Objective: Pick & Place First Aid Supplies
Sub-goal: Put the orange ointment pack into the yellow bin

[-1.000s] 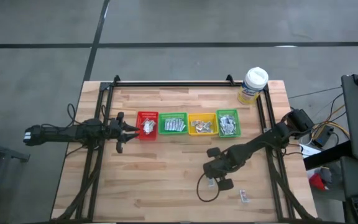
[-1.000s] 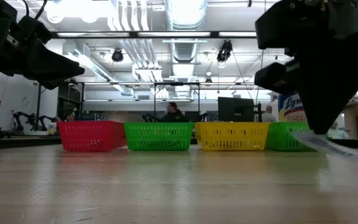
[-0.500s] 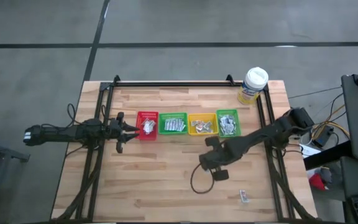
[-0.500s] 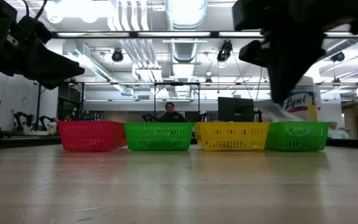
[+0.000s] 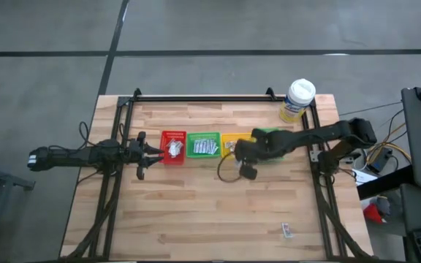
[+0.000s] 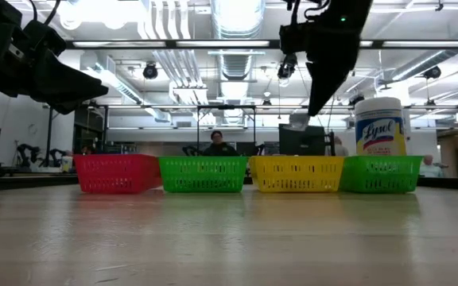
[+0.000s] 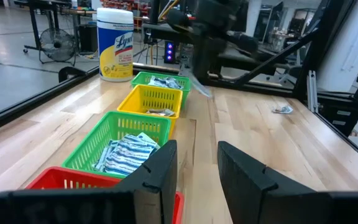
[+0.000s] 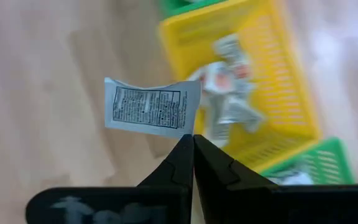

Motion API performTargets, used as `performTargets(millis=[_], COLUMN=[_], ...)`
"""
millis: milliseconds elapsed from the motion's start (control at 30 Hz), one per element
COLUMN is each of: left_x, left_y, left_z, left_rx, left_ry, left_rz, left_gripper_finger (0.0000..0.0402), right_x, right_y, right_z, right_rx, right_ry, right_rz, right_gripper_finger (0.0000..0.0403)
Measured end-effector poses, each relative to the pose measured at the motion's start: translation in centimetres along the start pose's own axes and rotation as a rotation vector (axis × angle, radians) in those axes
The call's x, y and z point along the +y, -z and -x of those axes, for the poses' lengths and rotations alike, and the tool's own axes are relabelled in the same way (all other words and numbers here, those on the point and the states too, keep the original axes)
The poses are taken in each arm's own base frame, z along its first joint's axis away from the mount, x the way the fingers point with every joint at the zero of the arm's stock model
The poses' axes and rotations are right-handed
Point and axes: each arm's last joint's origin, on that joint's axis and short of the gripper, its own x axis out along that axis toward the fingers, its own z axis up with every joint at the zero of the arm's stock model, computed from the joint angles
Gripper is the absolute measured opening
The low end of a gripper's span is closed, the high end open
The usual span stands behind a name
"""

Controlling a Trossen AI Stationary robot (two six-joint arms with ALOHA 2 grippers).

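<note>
Most of the sorting looks done. The red bin (image 5: 173,146), the green bin (image 5: 204,145), the yellow bin (image 5: 237,146) and the second green bin (image 5: 268,143) each already hold a pile of sachets.

The right gripper (image 8: 193,144) is pinched tight on one more sachet (image 8: 151,108), a white one with printed text, held by its edge so that it sticks out past the fingertips. In the high view this gripper (image 5: 241,151) hangs above the yellow bin, and in its wrist view that bin (image 8: 289,74) lies just beyond the sachet, with earlier pieces inside. My guess is that the release comes next, into the yellow bin.

One loose sachet (image 5: 288,231) lies on the counter (image 5: 181,212), well in front of the right gripper, near the counter's front edge. It seems to be the only piece left to fetch.

The left gripper (image 7: 194,163) waits just short of the red bin, its fingers apart and holding nothing.
</note>
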Motion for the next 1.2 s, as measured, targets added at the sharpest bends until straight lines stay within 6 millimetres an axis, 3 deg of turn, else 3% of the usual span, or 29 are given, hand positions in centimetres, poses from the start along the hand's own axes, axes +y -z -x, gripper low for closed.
performTargets(millis=[267,500,933,1200], left_x=[0.0,0.0,0.0,0.0], left_y=[0.0,0.0,0.0,-0.1], left_z=[0.0,0.0,0.0,0.0], left_rx=[-0.001,-0.001,-0.005,-0.007], left_ry=[0.000,0.000,0.000,0.000], left_rz=[0.000,0.001,-0.008,0.048], left_gripper_finger=[0.0113,0.0113,0.0113,0.0113], right_x=[-4.3,-6.5,-6.5,-6.5], right_y=[-0.7,-0.9,-0.9,-0.9], right_z=[1.1,1.5,1.5,1.3], right_rx=[-0.064,-0.089,-0.072,-0.065], right_ry=[0.102,0.115,0.042,0.034], right_rz=[-0.306,-0.543,-0.935,-1.073], right_gripper_finger=[0.0008,0.0008,0.0008,0.0008])
